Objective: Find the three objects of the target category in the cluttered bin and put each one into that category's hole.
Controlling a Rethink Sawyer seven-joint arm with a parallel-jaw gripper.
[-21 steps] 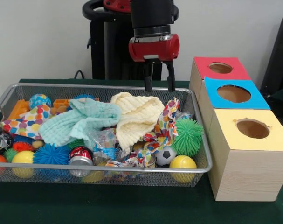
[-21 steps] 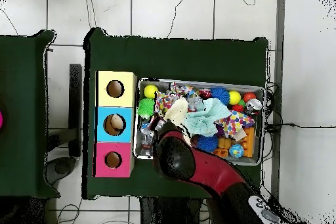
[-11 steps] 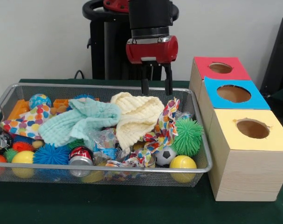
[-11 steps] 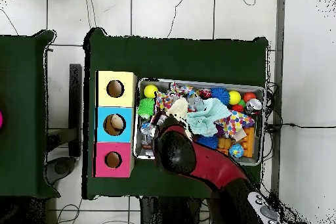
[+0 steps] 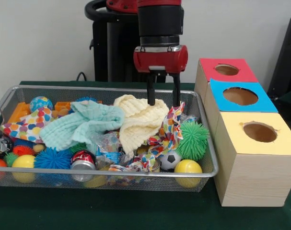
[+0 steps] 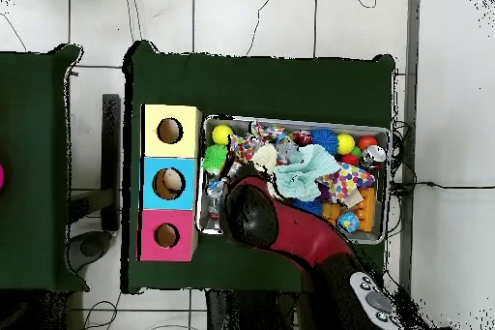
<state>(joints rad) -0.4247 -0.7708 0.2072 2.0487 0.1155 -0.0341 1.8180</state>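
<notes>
My gripper (image 5: 163, 101) hangs open over the back right of the wire bin (image 5: 107, 175), with nothing between its fingers. Its tips are just above the far edge of a cream knitted cloth (image 5: 140, 120). A teal cloth (image 5: 83, 123) lies left of the cream one, and a multicoloured patterned cloth (image 5: 167, 135) trails to its right. Beside the bin stand three boxes with round holes: red (image 5: 226, 70), blue (image 5: 241, 96) and yellow (image 5: 260, 132). In the overhead view the red arm (image 6: 256, 218) covers the gripper and part of the bin (image 6: 290, 119).
The bin also holds a green spiky ball (image 5: 193, 140), yellow balls (image 5: 188, 167), a small soccer ball (image 5: 170, 160), a red can (image 5: 82, 160), a blue spiky ball (image 5: 52, 158) and orange blocks (image 5: 18, 113). The box row (image 6: 169, 183) touches the bin's side.
The gripper has barely moved and is still over the bin. It stays open. The bin's contents have not moved.
</notes>
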